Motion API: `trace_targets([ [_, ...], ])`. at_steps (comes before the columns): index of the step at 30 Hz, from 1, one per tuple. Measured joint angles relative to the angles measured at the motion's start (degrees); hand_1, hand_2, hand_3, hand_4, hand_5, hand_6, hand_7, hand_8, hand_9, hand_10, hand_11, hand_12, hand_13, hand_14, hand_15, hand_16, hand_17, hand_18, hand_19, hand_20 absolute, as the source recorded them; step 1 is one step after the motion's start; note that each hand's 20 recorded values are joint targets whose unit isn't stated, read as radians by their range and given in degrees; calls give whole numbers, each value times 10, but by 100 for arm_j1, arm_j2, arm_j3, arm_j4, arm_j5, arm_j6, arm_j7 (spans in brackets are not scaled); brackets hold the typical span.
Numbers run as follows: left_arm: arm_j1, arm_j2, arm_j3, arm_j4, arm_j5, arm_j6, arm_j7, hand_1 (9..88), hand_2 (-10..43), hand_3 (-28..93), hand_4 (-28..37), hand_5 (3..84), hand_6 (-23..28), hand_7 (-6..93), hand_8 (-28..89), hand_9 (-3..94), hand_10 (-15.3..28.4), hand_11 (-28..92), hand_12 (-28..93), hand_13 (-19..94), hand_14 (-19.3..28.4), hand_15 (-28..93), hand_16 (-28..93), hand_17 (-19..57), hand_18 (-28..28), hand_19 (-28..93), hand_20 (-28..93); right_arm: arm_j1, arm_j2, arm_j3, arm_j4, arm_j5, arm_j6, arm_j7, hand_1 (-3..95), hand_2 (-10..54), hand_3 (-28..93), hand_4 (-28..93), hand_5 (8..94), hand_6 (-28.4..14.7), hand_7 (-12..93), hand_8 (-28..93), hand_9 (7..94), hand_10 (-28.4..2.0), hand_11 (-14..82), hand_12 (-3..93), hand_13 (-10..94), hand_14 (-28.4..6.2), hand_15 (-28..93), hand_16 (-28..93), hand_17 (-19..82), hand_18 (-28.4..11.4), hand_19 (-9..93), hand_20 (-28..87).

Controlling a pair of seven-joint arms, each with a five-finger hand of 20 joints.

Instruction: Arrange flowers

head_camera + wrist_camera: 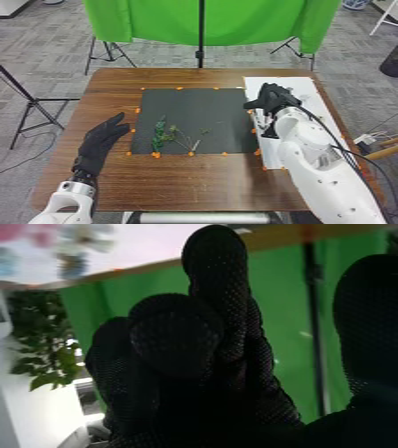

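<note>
Over the white sheet [282,162] at the right moves the robot's right hand [274,95], with nothing visible held. In the right wrist view, the right hand [213,279] has relaxed fingers and its thumb stands well apart from them. Beyond it lie a pink flower [43,233], a white flower [87,238] and a bluish one [71,266] on the white sheet. The left hand [102,137] is open at the left of the table, empty. On the dark mat [200,105] lie a green leafy stem [159,136] and a thin branched sprig [184,141], near the mat's lower left.
Orange markers [156,155] line the mat's edges. The brown table [204,182] extends in front of the mat. Behind it hangs a green cloth [160,22] on stands. A leafy plant [44,334] is in the background of the right wrist view.
</note>
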Motion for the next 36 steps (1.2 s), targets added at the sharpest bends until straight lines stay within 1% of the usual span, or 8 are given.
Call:
trace_targets([
  [10, 41, 0, -5, -25, 0, 1, -5, 197, -33, 659, -244, 430, 25, 45, -47, 444, 126, 123, 154, 334, 156, 93, 57, 37, 136, 36, 210, -3, 26, 54, 347, -295, -175, 156, 281, -95, 588, -113, 750, -54, 135, -58, 883, -137, 375, 267, 920, -34, 581, 314, 667, -108, 932, 557],
  [19, 51, 2, -11, -29, -1, -1, -21, 197, -34, 660, -244, 431, 25, 46, -47, 444, 126, 122, 153, 334, 156, 93, 57, 37, 135, 35, 210, -137, -2, 58, 414, -436, -231, 168, 280, -95, 585, -111, 761, -54, 139, -59, 885, -139, 376, 267, 922, -36, 580, 319, 668, -109, 932, 560],
  [24, 50, 3, -14, -29, -4, -2, -29, 196, -33, 660, -244, 431, 25, 46, -47, 443, 126, 122, 154, 334, 155, 93, 57, 37, 135, 35, 210, -152, -16, 19, 425, -479, -214, 138, 250, -95, 562, -125, 767, -55, 143, -58, 887, -140, 376, 266, 922, -36, 580, 319, 669, -108, 932, 559],
  [26, 49, 3, -14, -29, -5, -2, -32, 197, -33, 659, -245, 430, 24, 47, -47, 443, 126, 121, 154, 334, 156, 93, 57, 37, 135, 35, 210, -135, -13, -35, 454, -547, -192, 106, 288, -95, 544, -138, 775, -53, 152, -56, 888, -140, 378, 266, 924, -36, 580, 318, 670, -109, 932, 560],
  [31, 41, 1, -14, -29, -4, -3, -34, 197, -31, 657, -244, 429, 24, 47, -47, 443, 127, 122, 154, 333, 156, 93, 57, 37, 136, 35, 210, -44, -14, -223, 617, -1125, -139, -93, 396, -95, 564, -141, 794, -39, 193, -52, 897, -125, 397, 266, 935, -26, 589, 315, 685, -103, 932, 567],
  [33, 35, 0, -14, -28, -4, -3, -35, 197, -31, 657, -243, 429, 24, 47, -47, 443, 127, 122, 154, 333, 156, 93, 57, 37, 136, 35, 210, -14, -24, -289, 678, -1354, -132, -164, 424, -95, 565, -133, 798, -36, 201, 3, 900, -122, 403, 264, 936, -24, 596, 312, 691, -101, 932, 572],
  [34, 32, -1, -13, -27, -4, -3, -35, 197, -31, 657, -243, 430, 24, 47, -47, 443, 128, 122, 154, 333, 156, 93, 58, 36, 136, 35, 210, 0, -33, -311, 706, -1422, -119, -184, 473, -95, 514, -101, 803, -37, 193, 94, 901, -120, 407, 263, 937, -23, 600, 309, 695, -100, 932, 576],
  [36, 24, -8, -12, -27, -3, -3, -37, 197, -33, 659, -242, 429, 24, 47, -47, 443, 127, 122, 154, 334, 156, 93, 58, 36, 135, 34, 210, 27, -55, -325, 753, -1451, -80, -200, 715, -95, -12, 269, 818, -36, 190, 190, 908, -116, 412, 260, 937, -21, 614, 303, 703, -99, 932, 582],
])
